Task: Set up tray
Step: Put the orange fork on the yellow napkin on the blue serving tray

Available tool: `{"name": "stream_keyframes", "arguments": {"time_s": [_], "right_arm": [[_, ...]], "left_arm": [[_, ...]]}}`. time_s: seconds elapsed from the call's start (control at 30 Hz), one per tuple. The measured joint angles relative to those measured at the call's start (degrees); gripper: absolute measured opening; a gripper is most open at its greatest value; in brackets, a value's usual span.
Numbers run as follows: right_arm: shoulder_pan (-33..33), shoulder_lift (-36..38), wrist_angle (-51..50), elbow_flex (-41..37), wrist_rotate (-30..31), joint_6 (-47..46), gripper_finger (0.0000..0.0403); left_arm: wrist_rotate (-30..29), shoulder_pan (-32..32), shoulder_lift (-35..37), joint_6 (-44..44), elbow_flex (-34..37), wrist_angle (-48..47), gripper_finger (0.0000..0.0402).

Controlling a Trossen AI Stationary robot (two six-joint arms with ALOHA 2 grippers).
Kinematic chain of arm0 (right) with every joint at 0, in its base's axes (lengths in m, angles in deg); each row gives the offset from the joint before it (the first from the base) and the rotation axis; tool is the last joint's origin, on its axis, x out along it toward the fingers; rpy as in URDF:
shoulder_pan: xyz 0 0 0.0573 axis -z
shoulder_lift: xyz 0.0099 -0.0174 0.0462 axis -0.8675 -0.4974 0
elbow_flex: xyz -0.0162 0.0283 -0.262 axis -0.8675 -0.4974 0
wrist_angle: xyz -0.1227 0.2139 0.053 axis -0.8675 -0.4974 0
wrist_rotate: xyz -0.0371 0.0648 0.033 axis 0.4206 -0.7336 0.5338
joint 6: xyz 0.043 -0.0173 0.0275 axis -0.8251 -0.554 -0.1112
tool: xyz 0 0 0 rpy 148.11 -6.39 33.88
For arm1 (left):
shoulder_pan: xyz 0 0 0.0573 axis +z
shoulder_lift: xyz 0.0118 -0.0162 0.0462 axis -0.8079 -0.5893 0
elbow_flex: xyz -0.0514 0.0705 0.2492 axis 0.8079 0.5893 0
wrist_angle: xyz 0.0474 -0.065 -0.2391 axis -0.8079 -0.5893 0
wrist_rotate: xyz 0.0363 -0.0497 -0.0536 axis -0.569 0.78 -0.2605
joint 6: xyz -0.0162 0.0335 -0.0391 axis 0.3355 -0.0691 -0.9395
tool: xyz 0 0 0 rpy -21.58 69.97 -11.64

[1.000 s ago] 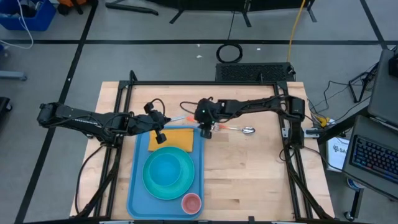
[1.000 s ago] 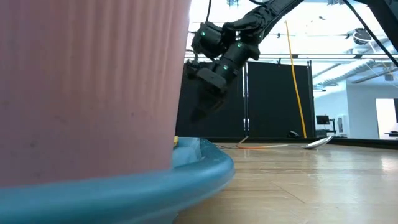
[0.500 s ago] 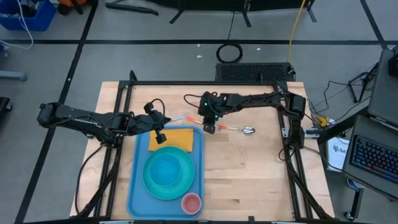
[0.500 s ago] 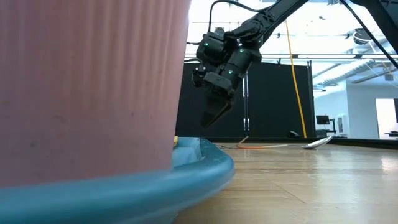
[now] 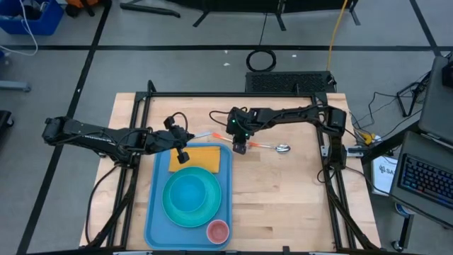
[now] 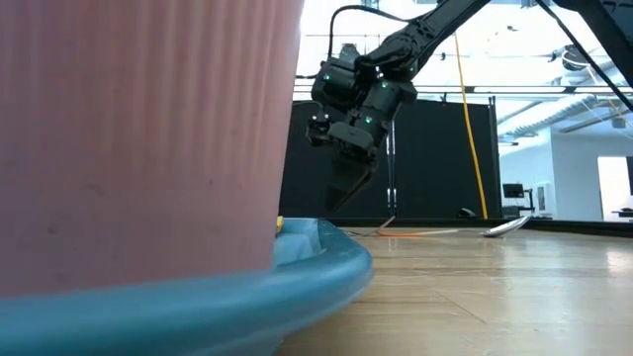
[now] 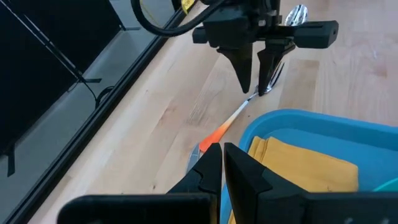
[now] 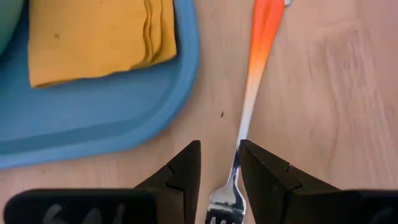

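1. The right gripper [image 8: 217, 163] has its fingers a little apart, one on each side of the fork [image 8: 249, 106]. It has slid away from the tray [image 5: 157, 212] and come down low, so a grab looks close.
2. The left gripper [image 7: 219, 163] is pinched shut and waits over the tray's far edge.
3. The fork's prongs are partly cut off in the right wrist view.

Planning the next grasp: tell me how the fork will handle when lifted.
The fork looks thin and stiff, so probably light. Lying flat on the table, it leaves little to grip. Its shiny metal neck might slip or pivot between the right gripper's jaws.
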Motion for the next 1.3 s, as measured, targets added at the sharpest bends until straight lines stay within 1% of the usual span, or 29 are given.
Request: {"name": "stream_keyframes", "arguments": {"time_s": [0.17, 0.43, 0.87, 1.17, 1.23, 1.3], "right_arm": [[0.04, -2.15, 0.39, -0.09, -1.49, -0.03, 0.01], [-0.02, -4.78, 2.22, 0.01, -1.72, -0.05, 0.01], [0.0, -4.85, 3.32, -0.01, -1.43, 0.1, 0.0099], [0.04, -4.67, 3.95, -0.03, 0.38, 0.31, 0.007], [-0.02, -4.65, 3.86, -0.05, -0.24, 0.33, 0.0067], [-0.1, -4.63, 3.86, -0.05, -2.94, 0.3, 0.0067]], "left_arm": [[0.0, 0.0, 0.0, -0.05, 0.0, 0.03, 0.0021], [0.0, 0.0, -0.01, -0.07, 0.0, 0.04, 0.0021], [0.02, 0.0, -0.02, -0.07, 0.0, 0.04, 0.0021], [0.02, 0.0, -0.01, -0.07, 0.0, 0.04, 0.0021], [0.02, 0.0, -0.01, -0.07, 0.0, 0.04, 0.0021], [0.02, 0.0, -0.01, -0.06, 0.0, 0.04, 0.0021]]}}
